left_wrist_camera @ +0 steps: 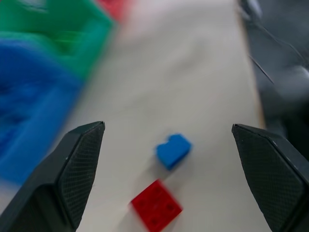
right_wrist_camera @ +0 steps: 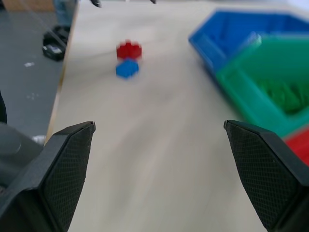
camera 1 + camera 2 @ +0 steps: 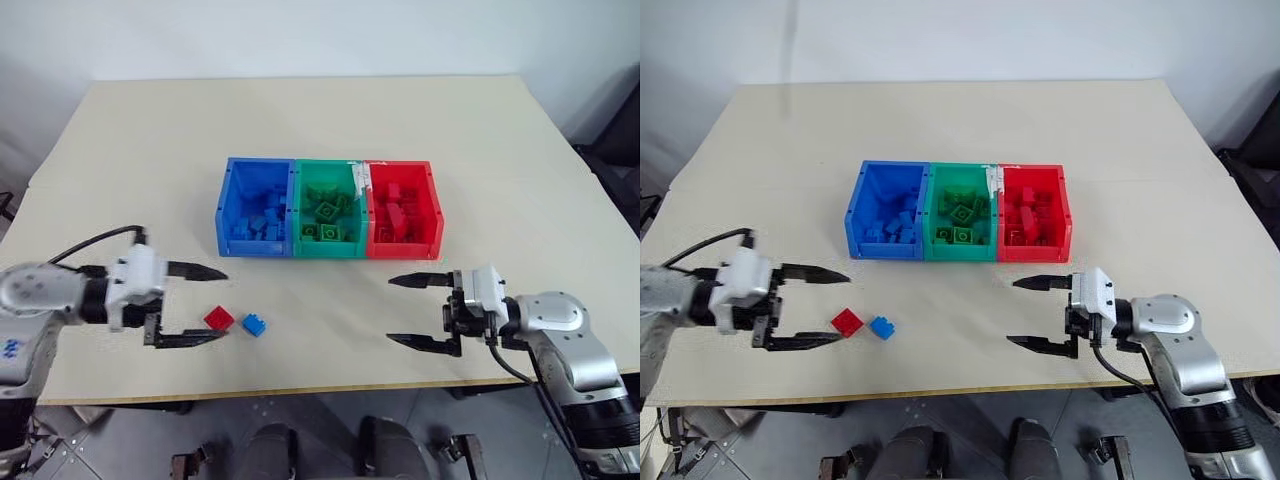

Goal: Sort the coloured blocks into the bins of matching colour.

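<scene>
A red block and a blue block lie side by side on the table, near its front edge and in front of the blue bin. The green bin and red bin join it in a row, and each bin holds several blocks of its own colour. My left gripper is open just left of the red block, pointing right with nothing between its fingers. My right gripper is open and empty in front of the red bin, pointing left. The two loose blocks, red and blue, lie just ahead of the left fingers.
The beige table has bare room behind and beside the bins. Its front edge runs close below both grippers. A dark object stands off the table's right side.
</scene>
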